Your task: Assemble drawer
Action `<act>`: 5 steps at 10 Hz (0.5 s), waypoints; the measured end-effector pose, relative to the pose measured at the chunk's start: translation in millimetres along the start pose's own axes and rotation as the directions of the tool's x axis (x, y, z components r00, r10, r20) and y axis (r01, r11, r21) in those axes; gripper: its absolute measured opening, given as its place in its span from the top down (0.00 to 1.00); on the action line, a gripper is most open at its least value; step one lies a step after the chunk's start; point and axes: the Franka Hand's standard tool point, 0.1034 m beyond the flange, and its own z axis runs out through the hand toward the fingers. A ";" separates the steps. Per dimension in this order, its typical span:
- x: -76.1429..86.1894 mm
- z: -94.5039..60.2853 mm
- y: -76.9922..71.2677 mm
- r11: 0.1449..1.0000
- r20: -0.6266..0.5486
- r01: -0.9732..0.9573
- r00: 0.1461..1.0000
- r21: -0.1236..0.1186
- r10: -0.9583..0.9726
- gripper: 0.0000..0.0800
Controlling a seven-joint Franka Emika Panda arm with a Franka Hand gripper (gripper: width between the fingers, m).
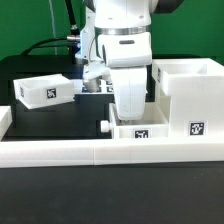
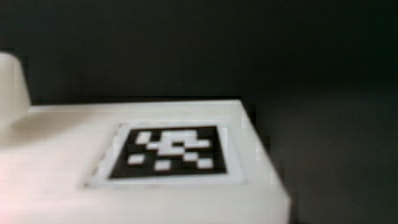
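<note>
In the exterior view, one small white open-top tray [image 1: 140, 131] with a tag and a small knob [image 1: 104, 127] sits at the front middle. The large boxy casing [image 1: 190, 92] stands right beside it on the exterior view's right. A second small tray [image 1: 45, 91] lies apart on the exterior view's left. My gripper [image 1: 128, 110] reaches straight down into the front tray, and its fingertips are hidden. The wrist view shows only a close, blurred white face with a tag [image 2: 169, 152]; no fingers show.
A long low white border bar [image 1: 100, 152] runs along the front, with another bar [image 1: 5, 120] on the exterior view's left. The marker board [image 1: 92, 88] lies behind the arm. Black cables hang at the back.
</note>
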 end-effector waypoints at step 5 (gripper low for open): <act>7.1 -0.1 0.4 1.000 0.010 0.000 1.000 0.000 0.000 0.95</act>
